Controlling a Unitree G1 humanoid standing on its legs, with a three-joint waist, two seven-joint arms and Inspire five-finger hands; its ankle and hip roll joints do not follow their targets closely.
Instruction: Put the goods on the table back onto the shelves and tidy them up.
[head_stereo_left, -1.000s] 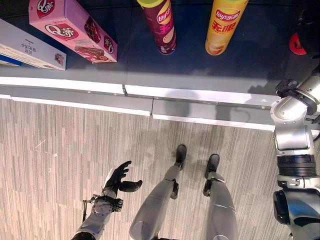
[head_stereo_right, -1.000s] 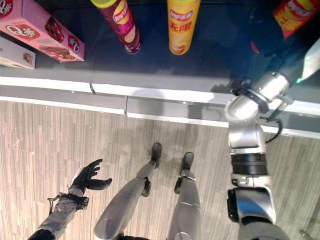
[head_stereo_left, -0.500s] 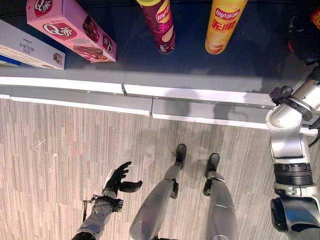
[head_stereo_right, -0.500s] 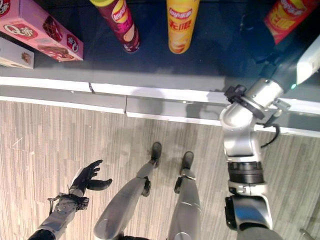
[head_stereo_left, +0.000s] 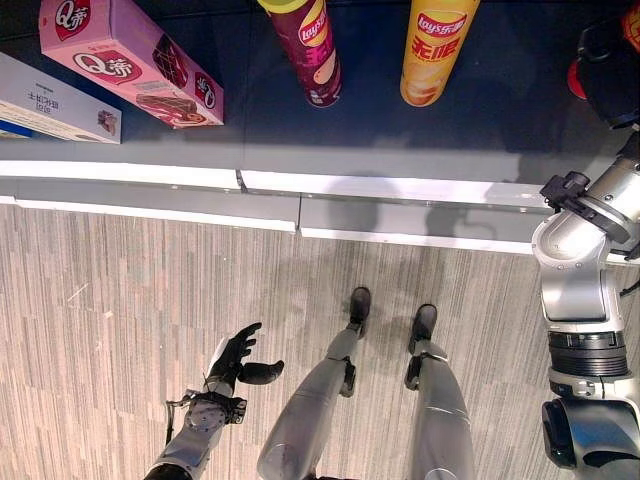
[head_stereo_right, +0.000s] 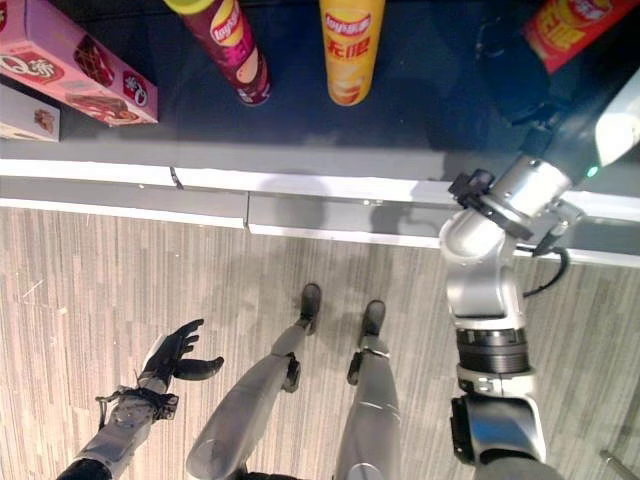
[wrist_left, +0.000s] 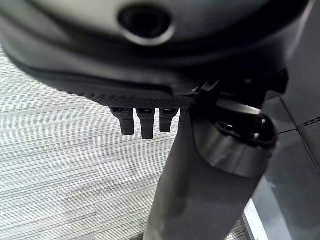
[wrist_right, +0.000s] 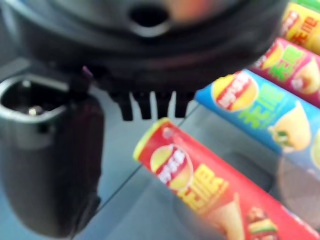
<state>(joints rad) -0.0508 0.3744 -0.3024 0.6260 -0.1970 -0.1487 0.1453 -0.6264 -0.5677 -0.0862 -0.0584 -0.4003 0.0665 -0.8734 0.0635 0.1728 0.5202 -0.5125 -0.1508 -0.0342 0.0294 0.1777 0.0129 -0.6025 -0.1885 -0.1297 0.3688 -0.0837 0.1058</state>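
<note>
From the head camera I'm looking down at a dark shelf (head_stereo_left: 300, 130) with a pale front edge, above a wood-grain floor (head_stereo_left: 120, 300).

At the shelf's left end a pink box (head_stereo_left: 130, 60) lies at a slant. A grey-white box (head_stereo_left: 55, 95) sits just beside it, closer to the left edge. Toward the middle of the shelf stand a maroon can (head_stereo_left: 305, 45) and a yellow can (head_stereo_left: 432, 50), both upright, side by side and apart from each other.

My right arm reaches up over the front edge at the shelf's right end. The right hand (head_stereo_right: 515, 75) is a dark bulk there, right against the lower part of a red can (head_stereo_right: 562, 22). In the right wrist view the red can (wrist_right: 200, 185) runs just past the fingertips (wrist_right: 150, 106). A blue can (wrist_right: 260, 115) is next to it, with a pink can (wrist_right: 295, 70) beyond that. The thumb (wrist_right: 45, 160) stands off to one side of the red can. The picture is soft there, but the fingers are not closed on the can, only near it.

The left hand (head_stereo_left: 235, 358) hangs low over the floor, well clear of the shelf. Its fingers are relaxed and spread, the thumb is out, and it holds nothing. In its own wrist view the fingertips (wrist_left: 142, 122) show above the floor.
</note>
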